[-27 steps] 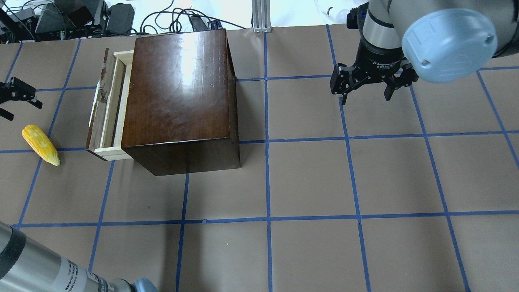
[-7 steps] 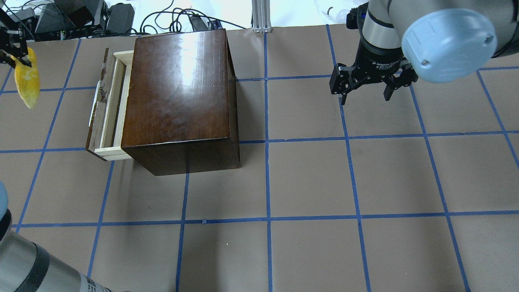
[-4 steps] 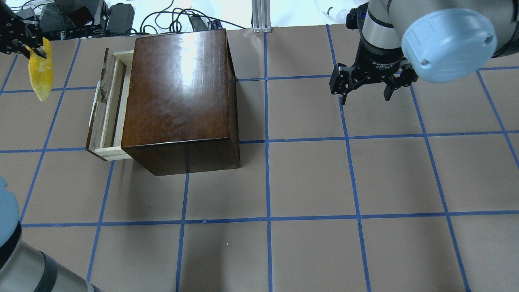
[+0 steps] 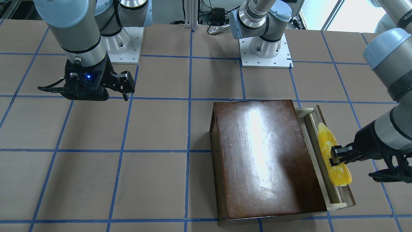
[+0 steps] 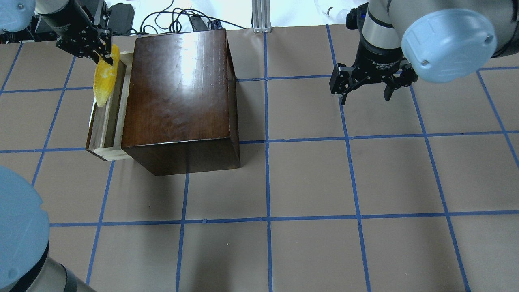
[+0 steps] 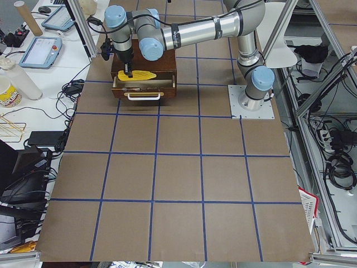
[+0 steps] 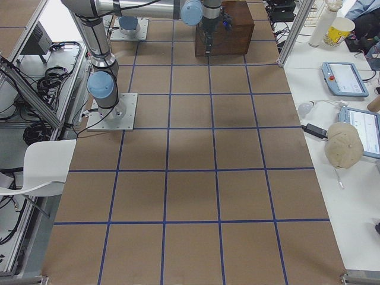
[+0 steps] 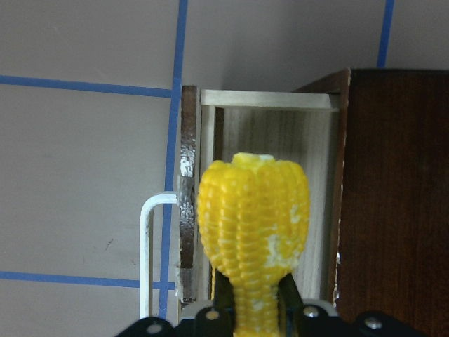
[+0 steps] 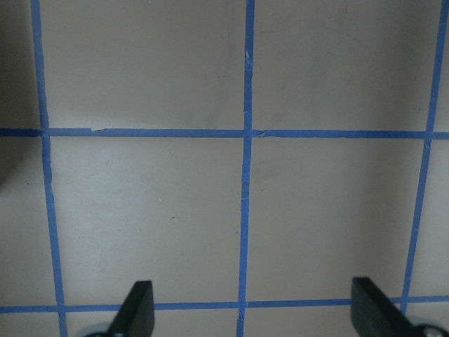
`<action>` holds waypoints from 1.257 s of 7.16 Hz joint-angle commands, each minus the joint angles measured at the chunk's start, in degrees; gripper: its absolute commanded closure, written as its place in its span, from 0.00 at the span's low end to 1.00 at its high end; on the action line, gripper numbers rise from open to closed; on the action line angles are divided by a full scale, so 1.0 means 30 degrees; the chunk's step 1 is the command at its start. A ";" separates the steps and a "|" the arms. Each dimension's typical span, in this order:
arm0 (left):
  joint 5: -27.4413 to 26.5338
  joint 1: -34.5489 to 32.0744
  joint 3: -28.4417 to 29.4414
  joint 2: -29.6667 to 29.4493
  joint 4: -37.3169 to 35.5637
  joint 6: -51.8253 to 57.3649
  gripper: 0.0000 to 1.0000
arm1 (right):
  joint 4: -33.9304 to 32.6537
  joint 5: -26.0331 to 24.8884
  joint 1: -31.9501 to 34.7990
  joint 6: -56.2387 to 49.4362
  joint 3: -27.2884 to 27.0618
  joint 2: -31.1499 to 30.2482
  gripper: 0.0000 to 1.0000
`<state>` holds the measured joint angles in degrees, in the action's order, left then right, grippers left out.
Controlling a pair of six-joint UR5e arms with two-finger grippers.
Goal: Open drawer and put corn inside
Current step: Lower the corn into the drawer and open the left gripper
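Observation:
The drawer (image 5: 106, 129) stands pulled out from the left side of the dark-brown box (image 5: 178, 89), its pale wooden tray showing. My left gripper (image 5: 102, 54) is shut on the yellow corn (image 5: 103, 81) and holds it over the drawer's far half, lengthwise along the tray. In the front-facing view the corn (image 4: 333, 158) hangs over the drawer (image 4: 338, 193). The left wrist view shows the corn (image 8: 254, 225) above the tray (image 8: 280, 130), beside the metal pull (image 8: 147, 253). My right gripper (image 5: 367, 95) is open and empty, far right of the box.
Brown table cover with a blue tape grid (image 5: 267, 219). Cables and equipment (image 5: 81, 16) lie beyond the far edge. An aluminium post (image 5: 261, 16) stands behind the box. The right wrist view shows only bare table between the fingers (image 9: 137, 305).
The corn lay on the table 3.8 s ago. My left gripper has since lifted it and carried it rightward, from the far left to above the open drawer. The right arm has not moved.

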<state>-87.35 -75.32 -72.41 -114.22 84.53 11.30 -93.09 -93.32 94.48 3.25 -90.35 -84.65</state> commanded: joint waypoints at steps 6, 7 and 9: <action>0.0520 0.0088 -0.0735 -0.0655 -0.0109 0.0687 0.34 | -0.0026 -0.0037 0.0000 0.0000 0.0000 -0.0024 0.00; 0.0814 0.0089 -0.0735 -0.0685 -0.0109 0.0687 0.07 | 0.0003 -0.0037 0.0000 0.0000 0.0000 0.0004 0.00; 0.0584 0.0089 -0.0793 -0.0685 -0.0080 0.0658 0.00 | -0.0026 -0.0037 0.0000 0.0000 0.0000 -0.0025 0.00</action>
<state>-85.45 -75.02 -74.71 -116.26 84.23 13.29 -93.14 -93.43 94.48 3.25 -90.35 -84.70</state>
